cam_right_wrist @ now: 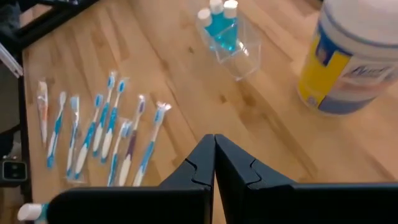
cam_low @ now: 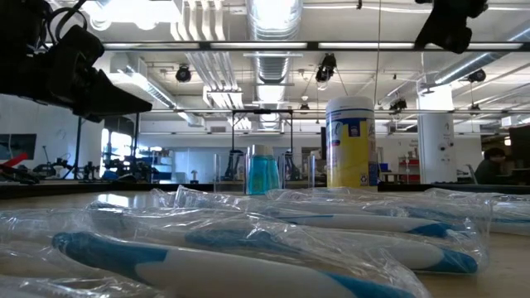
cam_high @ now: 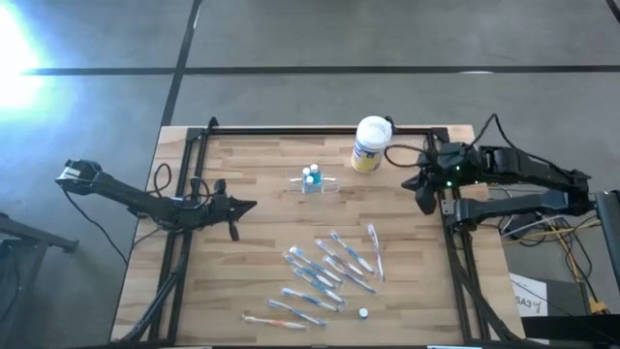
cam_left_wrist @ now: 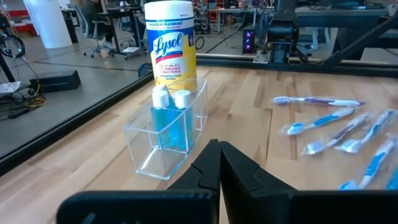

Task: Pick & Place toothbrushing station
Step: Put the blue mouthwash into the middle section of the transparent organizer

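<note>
The toothbrushing station is a low clear plastic holder standing on its base on the wooden table, with three small blue bottles in it; it also shows in the right wrist view and the low view. My left gripper is shut and empty, left of the holder. My right gripper is shut and empty at the table's right side, above the table.
A white canister with a yellow label stands at the far edge, right of the holder. Several wrapped toothbrushes lie on the near middle of the table. A black frame runs around the table's edges.
</note>
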Controlling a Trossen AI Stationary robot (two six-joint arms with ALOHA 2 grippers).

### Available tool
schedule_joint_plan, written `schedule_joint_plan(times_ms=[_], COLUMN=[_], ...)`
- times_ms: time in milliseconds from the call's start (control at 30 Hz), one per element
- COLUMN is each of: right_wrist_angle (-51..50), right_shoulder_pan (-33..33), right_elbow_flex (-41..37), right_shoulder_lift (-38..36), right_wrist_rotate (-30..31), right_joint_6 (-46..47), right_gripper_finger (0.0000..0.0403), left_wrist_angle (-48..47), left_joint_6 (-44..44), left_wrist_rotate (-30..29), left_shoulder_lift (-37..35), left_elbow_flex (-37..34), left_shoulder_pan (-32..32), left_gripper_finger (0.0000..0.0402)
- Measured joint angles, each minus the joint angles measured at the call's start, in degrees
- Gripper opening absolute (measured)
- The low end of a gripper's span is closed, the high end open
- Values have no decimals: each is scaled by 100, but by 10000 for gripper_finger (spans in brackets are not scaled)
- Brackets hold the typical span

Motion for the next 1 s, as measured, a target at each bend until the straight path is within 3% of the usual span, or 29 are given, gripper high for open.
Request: schedule_joint_plan(times_ms=[267, 467, 800, 1000], right_wrist_angle=[-20, -23, -713, -699], right_shoulder_pan=[1615, 2424, 3147, 3240], right_elbow_flex=[386, 867, 1908, 2406], right_shoulder_lift=[554, 1531, 3502, 4446], right_wrist_rotate=[920, 940, 940, 883], right_joint_6=[535, 570, 362, 128], right_gripper_finger=[8, 8, 11, 61], left_wrist_angle=[-2, -3, -48, -85], left_joint_6=[-72, -122, -306, -306], left_wrist_rotate=[11, 16, 352, 361], left_shoulder_lift=[0, 2, 9, 13], left_elbow_flex=[-2, -4, -4, -7], left_shoulder_pan=[0, -1, -2, -2], left_gripper_finger=[5, 5, 5, 5])
